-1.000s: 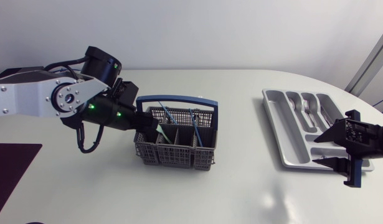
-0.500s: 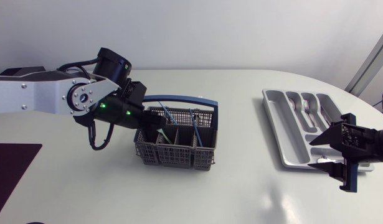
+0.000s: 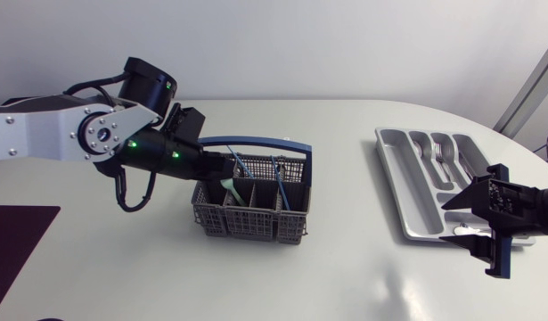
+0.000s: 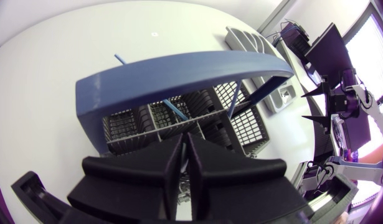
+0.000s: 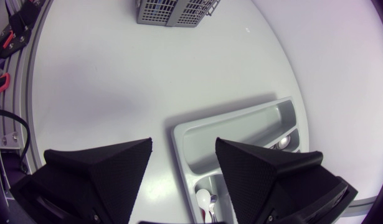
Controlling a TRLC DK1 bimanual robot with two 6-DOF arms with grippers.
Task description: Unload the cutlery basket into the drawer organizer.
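Over the cutlery basket (image 3: 252,223), the left gripper (image 3: 222,181) pinched a pale-green utensil (image 3: 230,186); the right gripper (image 3: 445,219) gaped empty beside the organizer (image 3: 407,178)

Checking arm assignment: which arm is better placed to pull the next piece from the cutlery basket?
Left. The left tool sits at the basket, closed on a green handle inside it. The right tool hangs open by the tray, far from the basket.

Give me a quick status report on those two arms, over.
Left gripper shut on pale green piece in basket. Right gripper open, empty, over tray's end. Nothing blocking.
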